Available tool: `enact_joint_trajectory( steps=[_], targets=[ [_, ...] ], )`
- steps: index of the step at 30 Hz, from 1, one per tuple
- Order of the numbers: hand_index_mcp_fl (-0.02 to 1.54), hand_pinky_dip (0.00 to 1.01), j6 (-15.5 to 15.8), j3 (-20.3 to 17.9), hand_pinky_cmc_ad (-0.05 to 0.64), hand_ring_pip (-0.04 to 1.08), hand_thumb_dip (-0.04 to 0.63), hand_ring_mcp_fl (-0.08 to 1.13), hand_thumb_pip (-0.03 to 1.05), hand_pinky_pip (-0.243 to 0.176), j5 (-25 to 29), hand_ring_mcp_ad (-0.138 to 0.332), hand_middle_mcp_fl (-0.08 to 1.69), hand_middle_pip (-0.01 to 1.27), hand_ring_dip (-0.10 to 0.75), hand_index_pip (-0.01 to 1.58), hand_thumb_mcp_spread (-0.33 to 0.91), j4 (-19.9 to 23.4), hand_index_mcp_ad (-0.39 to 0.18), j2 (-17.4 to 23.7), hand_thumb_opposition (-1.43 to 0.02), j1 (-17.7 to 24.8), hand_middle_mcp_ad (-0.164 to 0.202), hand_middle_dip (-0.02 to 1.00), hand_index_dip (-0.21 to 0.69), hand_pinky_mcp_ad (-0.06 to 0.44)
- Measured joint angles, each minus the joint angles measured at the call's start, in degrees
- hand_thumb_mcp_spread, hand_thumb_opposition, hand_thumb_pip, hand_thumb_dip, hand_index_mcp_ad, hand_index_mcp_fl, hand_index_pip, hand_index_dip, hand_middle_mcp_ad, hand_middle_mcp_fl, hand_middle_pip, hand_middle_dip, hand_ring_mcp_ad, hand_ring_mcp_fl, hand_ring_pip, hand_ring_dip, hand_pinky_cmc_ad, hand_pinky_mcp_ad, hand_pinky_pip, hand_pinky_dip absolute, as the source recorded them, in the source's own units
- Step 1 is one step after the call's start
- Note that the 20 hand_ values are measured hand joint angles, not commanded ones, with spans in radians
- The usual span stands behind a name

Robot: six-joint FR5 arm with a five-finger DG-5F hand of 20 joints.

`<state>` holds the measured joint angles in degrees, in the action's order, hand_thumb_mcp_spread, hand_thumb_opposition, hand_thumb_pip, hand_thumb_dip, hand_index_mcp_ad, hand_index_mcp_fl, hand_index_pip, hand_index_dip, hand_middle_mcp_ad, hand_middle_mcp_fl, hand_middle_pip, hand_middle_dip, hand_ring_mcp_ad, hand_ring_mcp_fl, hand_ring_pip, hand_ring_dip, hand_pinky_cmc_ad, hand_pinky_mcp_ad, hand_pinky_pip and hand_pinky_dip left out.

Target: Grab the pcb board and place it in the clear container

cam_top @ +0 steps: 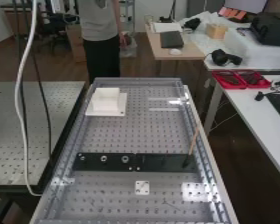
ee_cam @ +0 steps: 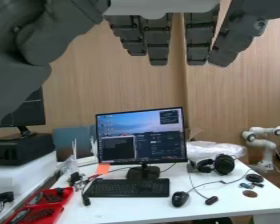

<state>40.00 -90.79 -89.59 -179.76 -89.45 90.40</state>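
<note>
Toward the near end of the worktop (cam_top: 124, 132), about midway between its long edges, a small white square (cam_top: 142, 187) with dark spots lay flat, apparently the board. A long black strip (cam_top: 134, 162) lay crosswise just beyond it, apart from it, reaching from near the left edge to near the right edge. Small metal rings (cam_top: 125, 159) sat along its left half, and at its right end a thin wooden stick (cam_top: 192, 142) stood tilted, its top toward the right edge. Near the far left corner, a white block (cam_top: 106, 99) rested on a white plate (cam_top: 117, 109). Faint clear outlines with bright glints showed near the far right corner; whether they belonged to the clear container, I could not tell. In the wrist view, the robot hand (ee_cam: 157, 42) was open, its fingers hanging straight and well apart from the thumb (ee_cam: 14, 80), with nothing clamped between them. Beyond it, a white desk (ee_cam: 124, 212) bore a monitor (ee_cam: 141, 136), a keyboard (ee_cam: 129, 188), a mouse (ee_cam: 180, 199), headphones (ee_cam: 224, 164) and red trays (ee_cam: 47, 202).
</note>
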Motion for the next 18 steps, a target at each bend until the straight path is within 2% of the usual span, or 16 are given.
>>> enact_joint_trajectory(
  steps=[18],
  targets=[
    [0.03, 0.14, 0.0, -0.1, 0.344, 0.09, 0.021, 0.08, 0.09, -0.096, 0.0, 0.248, 0.02, 0.15, -0.063, 0.09, 0.15, 0.1, 0.101, 0.0, -0.7, 0.0, 0.134, 0.01, -0.063, 0.234]
  ],
)
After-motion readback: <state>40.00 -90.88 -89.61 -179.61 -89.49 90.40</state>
